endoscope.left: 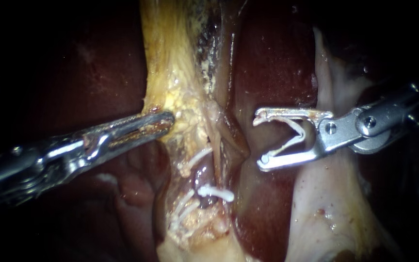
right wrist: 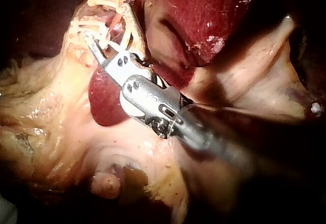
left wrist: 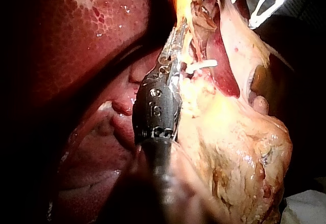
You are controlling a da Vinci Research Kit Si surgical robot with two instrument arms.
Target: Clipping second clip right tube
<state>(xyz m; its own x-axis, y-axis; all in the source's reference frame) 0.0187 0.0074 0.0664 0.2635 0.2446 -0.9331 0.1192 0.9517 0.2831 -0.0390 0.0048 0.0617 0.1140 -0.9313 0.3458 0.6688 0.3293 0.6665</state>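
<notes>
While my left instrument (endoscope.left: pixel 168 121) is clamping its jaws on the yellow fatty tissue (endoscope.left: pixel 180 97), my right instrument (endoscope.left: pixel 259 141) is gripping an open white clip (endoscope.left: pixel 287 144) in wide-spread jaws, apart from the right tube (endoscope.left: pixel 217 155), which is carrying a placed clip (endoscope.left: pixel 215 192) lower down.

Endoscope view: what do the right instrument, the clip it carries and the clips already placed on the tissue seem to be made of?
The right instrument looks like polished metal: silvery, with bright glints. The carried clip seems to be white plastic: opaque and matte. The placed clips are apparently the same white plastic: dull, with no metallic shine.
</notes>
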